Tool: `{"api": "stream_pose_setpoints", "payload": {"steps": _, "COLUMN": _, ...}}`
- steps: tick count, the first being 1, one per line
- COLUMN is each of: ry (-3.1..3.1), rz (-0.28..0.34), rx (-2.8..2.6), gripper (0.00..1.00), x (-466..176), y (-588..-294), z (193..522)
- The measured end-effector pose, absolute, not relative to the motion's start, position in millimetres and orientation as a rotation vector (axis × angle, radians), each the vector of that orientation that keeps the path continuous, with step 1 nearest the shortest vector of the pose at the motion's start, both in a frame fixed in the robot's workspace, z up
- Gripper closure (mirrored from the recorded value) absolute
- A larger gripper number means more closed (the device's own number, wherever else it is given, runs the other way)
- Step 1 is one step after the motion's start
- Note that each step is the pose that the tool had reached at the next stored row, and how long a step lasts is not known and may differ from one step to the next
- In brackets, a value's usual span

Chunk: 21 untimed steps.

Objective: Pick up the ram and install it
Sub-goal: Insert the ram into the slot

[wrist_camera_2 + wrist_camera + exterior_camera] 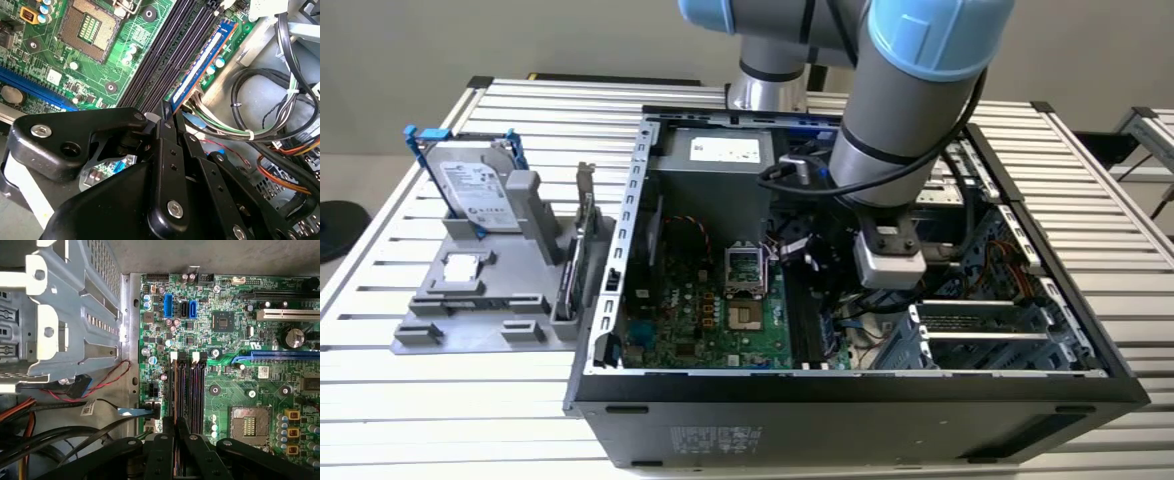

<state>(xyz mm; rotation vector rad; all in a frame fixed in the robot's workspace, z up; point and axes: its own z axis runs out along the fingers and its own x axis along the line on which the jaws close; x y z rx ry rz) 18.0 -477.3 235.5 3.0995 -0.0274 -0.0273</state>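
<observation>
Blue-green ram [202, 62] on edge in motherboard slot

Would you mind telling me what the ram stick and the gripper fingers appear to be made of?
The ram: apparently blue circuit board with a glossy label strip, seen edge-on. The gripper fingers: matte black, with screw heads visible; metal or hard plastic, I cannot tell.

Even, soft daylight-like light fills the exterior view; the slatted bench [440, 380] reads bright and nearly shadowless, while the case interior [720, 290] sits dimmer. In both wrist views the green board [235, 385] is crisply lit with small glints on its metal parts (no harsh glare). The black claw [167, 112] looms dark and slightly soft up close.
</observation>
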Motion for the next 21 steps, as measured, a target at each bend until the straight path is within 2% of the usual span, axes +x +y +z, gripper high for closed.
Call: {"api": "stream_pose_setpoints", "payload": {"steps": 21, "ry": -0.027, "rz": -0.030, "rx": 3.099, "gripper": 1.00, "x": 18, "y": -472, "z": 223}}
